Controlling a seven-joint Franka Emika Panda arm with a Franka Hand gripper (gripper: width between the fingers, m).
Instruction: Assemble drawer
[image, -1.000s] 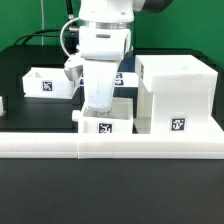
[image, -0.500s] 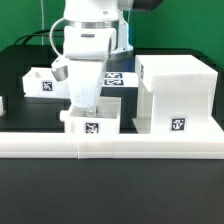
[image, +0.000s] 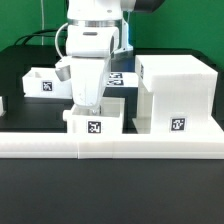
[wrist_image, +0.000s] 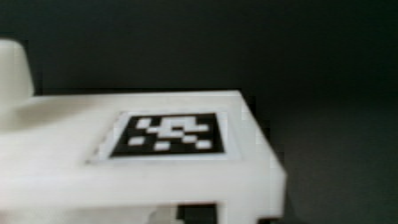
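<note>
Three white parts on black worktop (image: 30, 112). Small drawer box (image: 95, 122) midway along edge nearest exterior camera, against white rail (image: 110, 146). Big cabinet (image: 175, 95) just beside it. Second drawer box (image: 42, 82) toward far edge. Gripper (image: 88, 103) dips into small drawer box; fingers hidden, cannot tell if clamped.

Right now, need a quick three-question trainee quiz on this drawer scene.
1. True or false: the large white plastic cabinet box stands on the exterior view's right of the small white open drawer box.
2. The gripper sits over: A) the small drawer box, B) the cabinet box, C) the second small white box at the rear.
3. How many black-and-white marker tags does the wrist view show?
Key: 1 true; 2 A; 3 one.
</note>
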